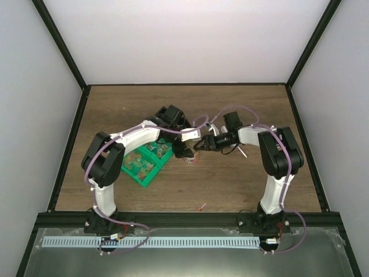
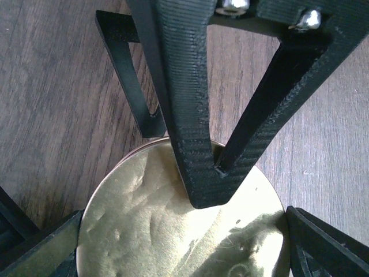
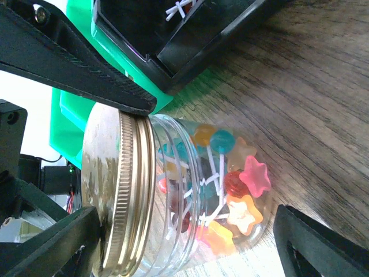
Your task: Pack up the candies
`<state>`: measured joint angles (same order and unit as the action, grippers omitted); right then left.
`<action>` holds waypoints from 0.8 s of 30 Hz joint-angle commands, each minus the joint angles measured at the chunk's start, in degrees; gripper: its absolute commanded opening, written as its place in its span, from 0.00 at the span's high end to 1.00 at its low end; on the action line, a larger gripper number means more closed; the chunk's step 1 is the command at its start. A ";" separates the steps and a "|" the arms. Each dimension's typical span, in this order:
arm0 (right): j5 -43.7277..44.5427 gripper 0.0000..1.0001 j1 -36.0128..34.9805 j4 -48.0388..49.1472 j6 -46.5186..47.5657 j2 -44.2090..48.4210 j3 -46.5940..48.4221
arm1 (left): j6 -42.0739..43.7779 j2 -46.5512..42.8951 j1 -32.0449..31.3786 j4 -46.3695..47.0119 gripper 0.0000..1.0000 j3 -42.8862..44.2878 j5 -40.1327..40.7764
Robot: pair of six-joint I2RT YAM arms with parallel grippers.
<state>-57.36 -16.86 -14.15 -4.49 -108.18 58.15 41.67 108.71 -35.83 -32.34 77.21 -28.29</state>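
Candies [image 3: 230,179]: stars and round ones in red, orange, pink and blue-green, each on a thin white stick.
Where: inside the glass jar [image 3: 167,130], in the middle of the table [image 1: 230,184] where the two arms meet.
Which way they point: the sticks cross each other every way, so there is no one direction.
Jar: stands upright, its long side up and down and its mouth up, with the gold lid [image 2: 173,242] on top. The right wrist view shows it sideways, lid to the left.
Green tray [image 1: 147,180]: just beside the jar, with more candies in it.
Left gripper [image 2: 183,218]: comes down from above and clamps the rim of the gold lid from two sides.
Right gripper [image 3: 187,209]: turned on its side, jaws spread wide, holding nothing. One finger [image 2: 184,115] lies across the lid and may touch it, though that is hard to tell.
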 commanded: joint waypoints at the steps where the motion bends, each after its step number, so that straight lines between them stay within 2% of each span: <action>1: 0.35 0.15 -0.33 -1.14 1.20 0.30 1.97 | 0.42 -0.59 -0.46 -3.07 0.15 1.89 -1.12; 7: 0.06 0.14 -0.32 -1.02 0.80 0.91 1.97 | 0.20 -2.53 -0.47 -3.86 0.15 1.37 -0.91; 24: 1.95 0.13 -1.03 -1.76 2.04 -0.39 2.32 | -0.54 0.64 -1.76 -1.41 0.15 0.19 1.07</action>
<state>-56.58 -17.47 -15.05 -3.68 -108.16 58.41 41.19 108.60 -37.04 -34.76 77.69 -27.33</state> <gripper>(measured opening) 0.874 0.885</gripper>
